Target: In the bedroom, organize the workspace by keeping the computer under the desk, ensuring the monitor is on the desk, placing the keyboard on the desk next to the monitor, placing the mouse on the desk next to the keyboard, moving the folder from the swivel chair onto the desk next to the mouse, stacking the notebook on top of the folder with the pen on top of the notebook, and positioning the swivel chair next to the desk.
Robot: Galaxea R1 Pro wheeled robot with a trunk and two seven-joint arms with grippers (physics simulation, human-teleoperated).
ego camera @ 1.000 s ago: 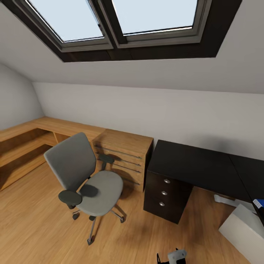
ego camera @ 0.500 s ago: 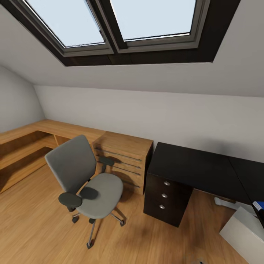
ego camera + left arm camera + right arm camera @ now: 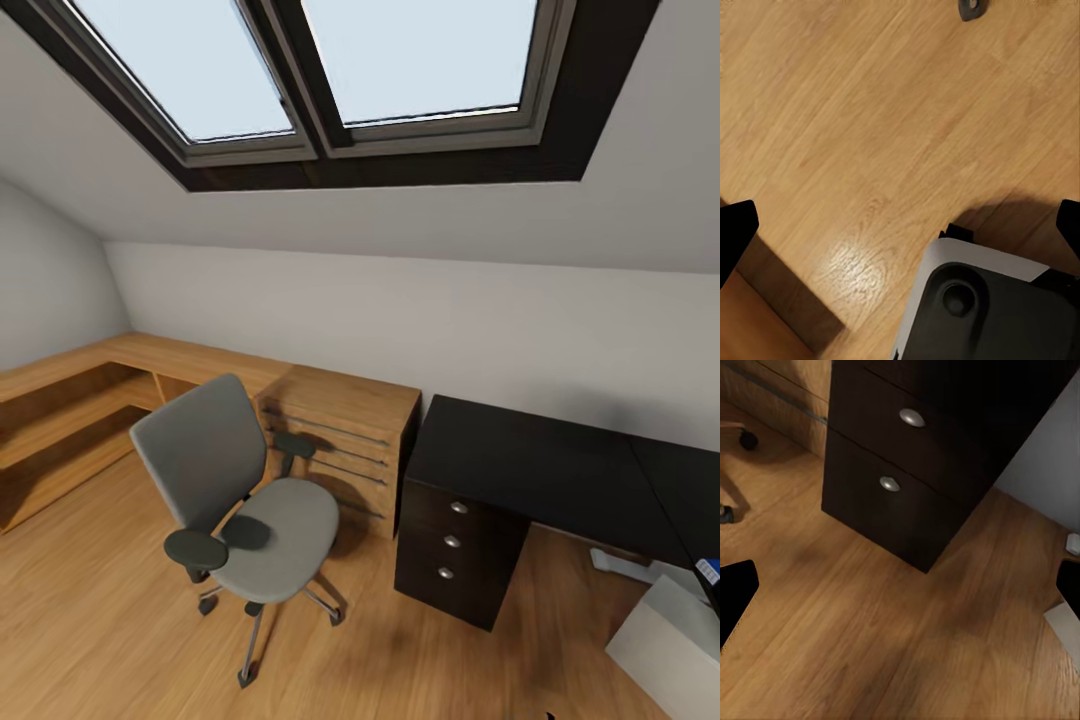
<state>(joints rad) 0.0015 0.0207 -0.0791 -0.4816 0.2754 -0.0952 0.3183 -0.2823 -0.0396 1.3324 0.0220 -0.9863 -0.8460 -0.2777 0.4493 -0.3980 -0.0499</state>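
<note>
Fingers of our left gripper (image 3: pixel 900 225) and right gripper (image 3: pixel 900 585) stand spread wide with nothing between them, the left hanging over bare wooden floor (image 3: pixel 855 120), the right over floor just short of the desk's (image 3: pixel 530 455) black drawer unit (image 3: pixel 907 457). Beyond the right gripper the swivel chair (image 3: pixel 245 500) stands apart from the desk, before the wooden drawer chest (image 3: pixel 345 430), its seat bare, while the folder (image 3: pixel 708 570) shows blue at the desk's far end above the computer (image 3: pixel 670 640). We judge the chair step is in hand: next we must close in, grasp it and roll it beside the desk.
</note>
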